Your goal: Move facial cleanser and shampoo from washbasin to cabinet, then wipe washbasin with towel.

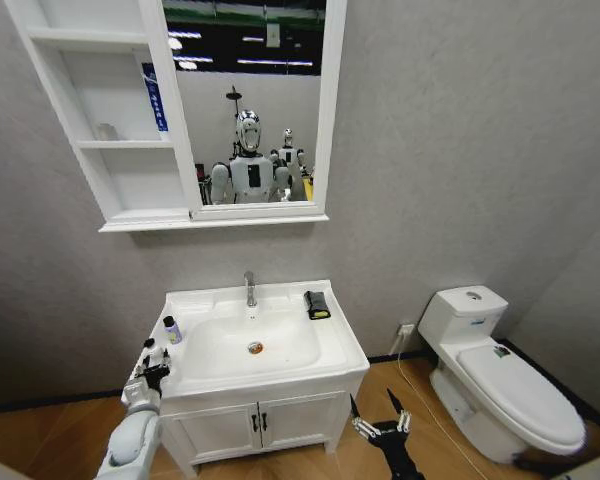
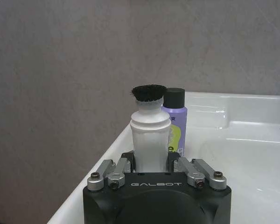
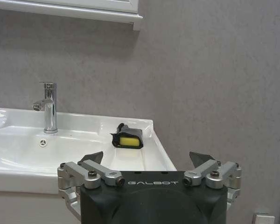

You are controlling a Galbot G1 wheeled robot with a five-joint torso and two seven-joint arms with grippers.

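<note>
On the washbasin's (image 1: 342, 340) front left corner stands a white bottle with a black bristle brush on top, with my left gripper (image 2: 150, 162) shut around its body. Just behind it is a purple bottle with a black cap (image 2: 175, 123) (image 1: 171, 329). I cannot tell which of the two is the facial cleanser and which the shampoo. The black towel with a yellow patch (image 1: 317, 305) (image 3: 127, 139) lies on the rim to the right of the chrome tap (image 1: 249, 288). My right gripper (image 1: 378, 412) (image 3: 147, 158) hangs open and empty, low in front of the basin's right corner. The cabinet (image 1: 110, 180) hangs above.
A blue item (image 1: 154, 100) and a small clear object (image 1: 105, 130) sit on the cabinet's middle shelf. The white two-door vanity cupboard (image 1: 260, 425) is under the basin. A white toilet (image 1: 500, 380) stands to the right, with a cable (image 1: 420, 400) on the wooden floor between.
</note>
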